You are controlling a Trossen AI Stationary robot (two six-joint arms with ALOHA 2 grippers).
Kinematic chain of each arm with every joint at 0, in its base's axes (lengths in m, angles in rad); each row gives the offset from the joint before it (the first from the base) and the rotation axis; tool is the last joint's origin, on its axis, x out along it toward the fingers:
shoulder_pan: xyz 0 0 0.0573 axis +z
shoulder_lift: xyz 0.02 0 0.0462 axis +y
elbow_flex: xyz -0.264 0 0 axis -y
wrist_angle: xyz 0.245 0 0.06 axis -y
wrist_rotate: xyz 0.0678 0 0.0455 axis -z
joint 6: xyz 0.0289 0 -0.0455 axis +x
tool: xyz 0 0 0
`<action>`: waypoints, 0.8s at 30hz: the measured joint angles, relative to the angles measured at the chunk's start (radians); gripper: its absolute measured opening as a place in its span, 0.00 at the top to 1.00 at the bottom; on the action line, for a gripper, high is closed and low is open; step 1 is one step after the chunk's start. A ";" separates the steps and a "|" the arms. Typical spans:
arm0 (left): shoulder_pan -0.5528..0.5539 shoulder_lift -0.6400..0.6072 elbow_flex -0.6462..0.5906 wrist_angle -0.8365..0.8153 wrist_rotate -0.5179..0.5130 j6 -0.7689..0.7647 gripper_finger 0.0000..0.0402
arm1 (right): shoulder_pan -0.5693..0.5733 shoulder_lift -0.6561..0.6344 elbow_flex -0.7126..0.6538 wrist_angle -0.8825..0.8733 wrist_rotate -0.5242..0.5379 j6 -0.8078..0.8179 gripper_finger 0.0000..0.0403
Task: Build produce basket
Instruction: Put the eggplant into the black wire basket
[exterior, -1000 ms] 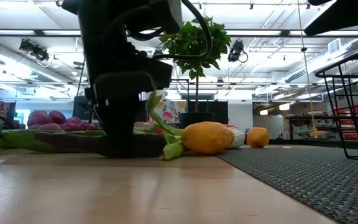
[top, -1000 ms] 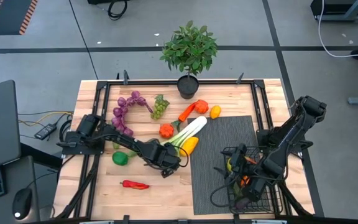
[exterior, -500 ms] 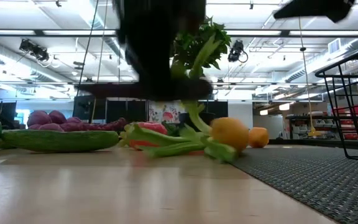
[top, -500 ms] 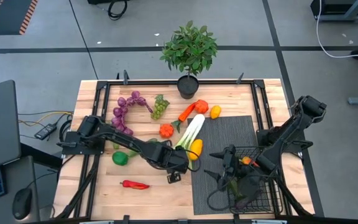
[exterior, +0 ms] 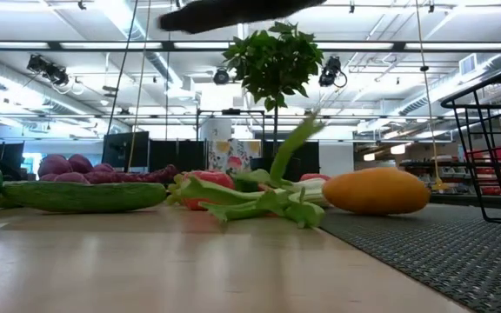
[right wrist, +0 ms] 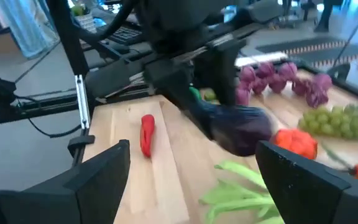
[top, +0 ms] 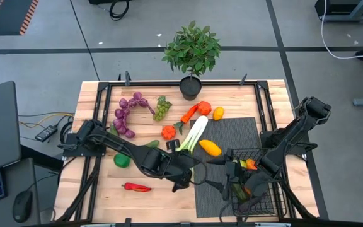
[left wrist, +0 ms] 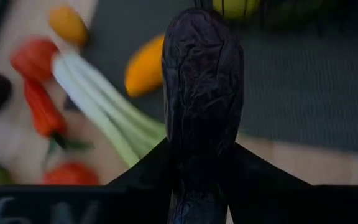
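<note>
High view: the left gripper (top: 191, 176) sits at the mat's (top: 229, 135) edge, fingers clenched on a dark eggplant (top: 197, 175); the right gripper (top: 229, 183) reaches from the basket (top: 260, 195) toward it.
Left wrist view: the eggplant (left wrist: 202, 106) stands between the fingers, the leek (left wrist: 101, 106) beyond.
Right wrist view: fingers (right wrist: 95, 180) released, the eggplant (right wrist: 238, 130) ahead between them, the red chili (right wrist: 146, 134) on the surface

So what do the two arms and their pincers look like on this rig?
Both arms are dark, near-black jointed links. The left pincer and right pincer each have two flat, dark, blade-like fingers. Black cables loop beside the right arm. Pale lettering shows on the left pincer.
</note>
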 joint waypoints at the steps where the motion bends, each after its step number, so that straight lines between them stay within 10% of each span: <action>1: 0.004 0.000 0.000 0.028 -0.009 0.012 0.70 | 0.000 0.000 0.000 0.019 0.005 -0.026 0.13; 24: -0.040 0.000 -0.009 0.195 -0.013 0.054 0.70 | 0.035 -0.035 0.000 0.233 0.154 -0.371 0.13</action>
